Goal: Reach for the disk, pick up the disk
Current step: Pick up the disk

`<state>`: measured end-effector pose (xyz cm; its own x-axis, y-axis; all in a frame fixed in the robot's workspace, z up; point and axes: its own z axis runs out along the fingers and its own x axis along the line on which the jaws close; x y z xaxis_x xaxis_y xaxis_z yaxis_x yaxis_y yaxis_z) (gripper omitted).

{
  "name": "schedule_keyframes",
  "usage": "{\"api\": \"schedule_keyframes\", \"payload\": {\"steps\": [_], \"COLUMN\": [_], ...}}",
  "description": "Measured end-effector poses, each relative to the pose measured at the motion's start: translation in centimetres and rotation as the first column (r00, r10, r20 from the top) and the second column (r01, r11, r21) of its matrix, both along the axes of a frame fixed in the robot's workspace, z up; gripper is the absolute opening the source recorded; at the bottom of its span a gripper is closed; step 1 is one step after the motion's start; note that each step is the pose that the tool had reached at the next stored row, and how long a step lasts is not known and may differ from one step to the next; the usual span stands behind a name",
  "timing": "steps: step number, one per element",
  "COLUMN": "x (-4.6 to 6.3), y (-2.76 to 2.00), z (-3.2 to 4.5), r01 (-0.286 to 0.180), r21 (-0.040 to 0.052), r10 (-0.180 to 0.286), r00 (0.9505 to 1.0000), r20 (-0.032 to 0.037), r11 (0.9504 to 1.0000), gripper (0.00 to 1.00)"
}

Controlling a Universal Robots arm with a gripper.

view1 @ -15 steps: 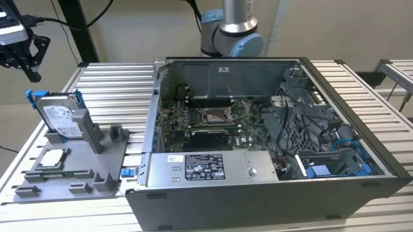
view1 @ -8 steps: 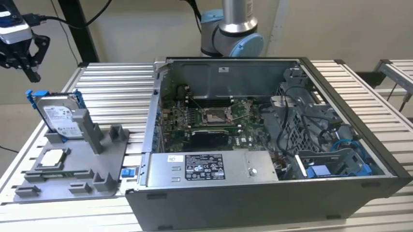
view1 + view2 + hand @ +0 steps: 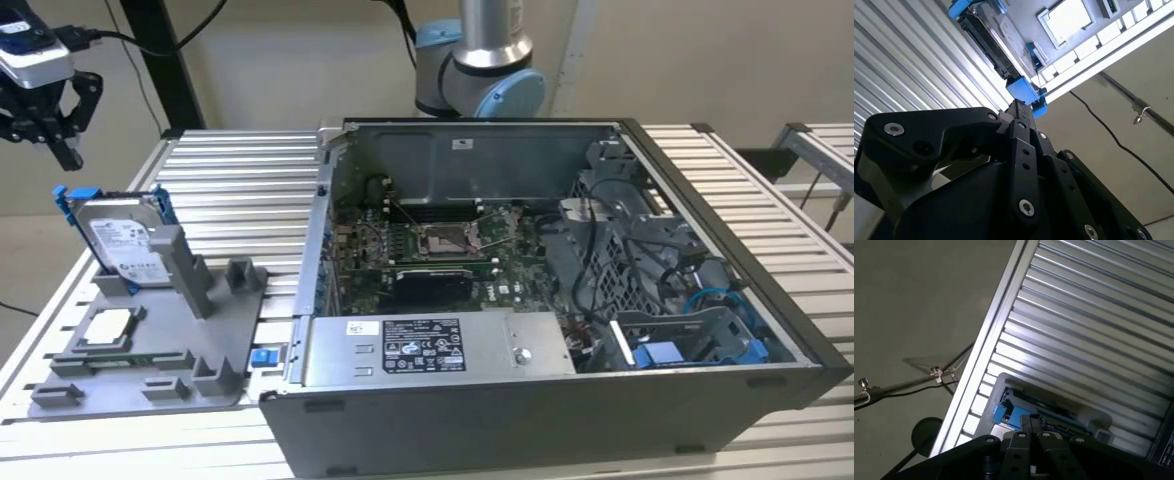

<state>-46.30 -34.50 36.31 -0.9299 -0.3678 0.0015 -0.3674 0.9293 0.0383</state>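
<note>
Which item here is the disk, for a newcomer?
At the exterior view's left, beside the open computer case, sits a grey fixture tray. The disk stands propped at its far end: blue side rails and a white label, unlike the small square chip lying flat.

Shiny metal disk [image 3: 120, 240], blue plastic rails [image 3: 62, 200], ribbed glossy metal table [image 3: 240, 160]

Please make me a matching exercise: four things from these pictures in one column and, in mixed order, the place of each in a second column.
Things:
1 disk
2 gripper
3 square chip
4 power-supply box

Places:
A inside the open computer case
B lying flat on the grey holder
C in the air, touching nothing
D standing tilted in the grey holder

Pairs: 1-D, 2-C, 3-B, 4-A
</note>
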Motion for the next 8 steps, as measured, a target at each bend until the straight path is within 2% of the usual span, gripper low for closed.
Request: {"api": "schedule_keyframes", "payload": {"steps": [5,8], "x": [0.0,0.0], "y": [0.0,0.0], "z": [0.0,0.0], "r01": [-0.003,-0.028], "r21": [0.0,0.0], "r10": [0.003,0.028], "r00": [1.0,0.9996], "r20": [0.0,0.0], "r11": [1.0,0.9996], "gripper": [0.0,0.0]}}
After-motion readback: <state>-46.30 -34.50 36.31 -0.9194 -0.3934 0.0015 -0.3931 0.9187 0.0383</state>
